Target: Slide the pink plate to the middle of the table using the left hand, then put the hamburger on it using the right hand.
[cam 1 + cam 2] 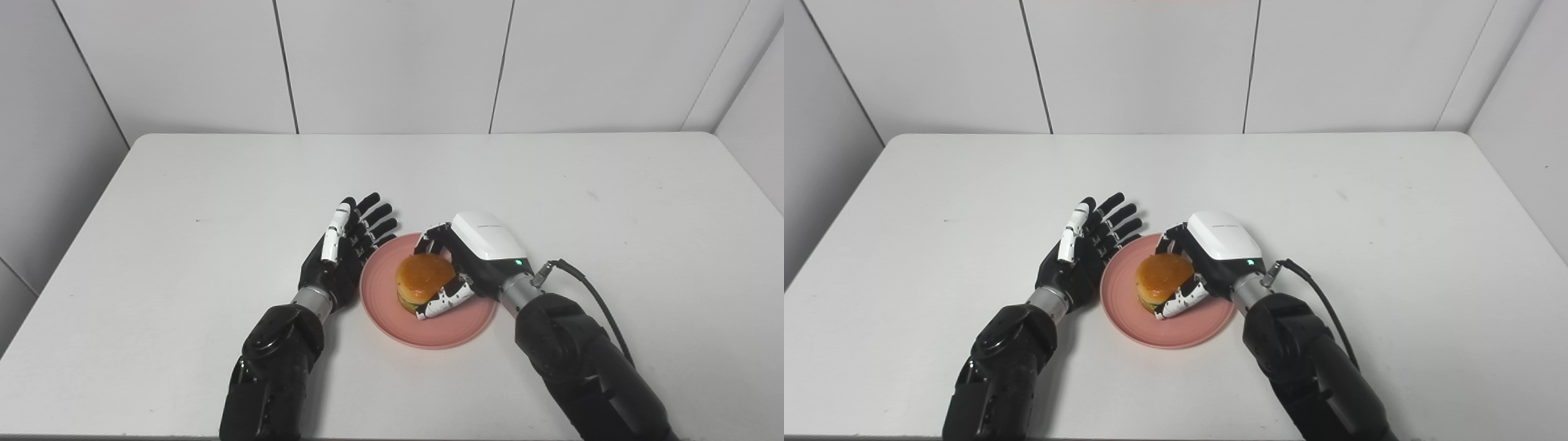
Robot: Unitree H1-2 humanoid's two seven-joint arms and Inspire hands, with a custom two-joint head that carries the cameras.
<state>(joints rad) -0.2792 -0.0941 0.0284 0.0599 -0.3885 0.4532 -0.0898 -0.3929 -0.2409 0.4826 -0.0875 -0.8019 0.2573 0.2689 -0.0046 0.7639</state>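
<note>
Hamburger (422, 278) upright, bun up, on pink plate (392, 309) near mid-bench (184, 202), right hand (468, 260) curled around it — lettering on its white cover unreadable, left hand (346, 248) empty, fingers spread, beside plate's left rim.

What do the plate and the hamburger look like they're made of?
Plate: probably plastic or melamine, judging by its even matte pink and lack of glaze shine. Hamburger: likely a plastic or rubber toy, judging by its uniform glossy orange bun. The right hand is shut on it.
</note>
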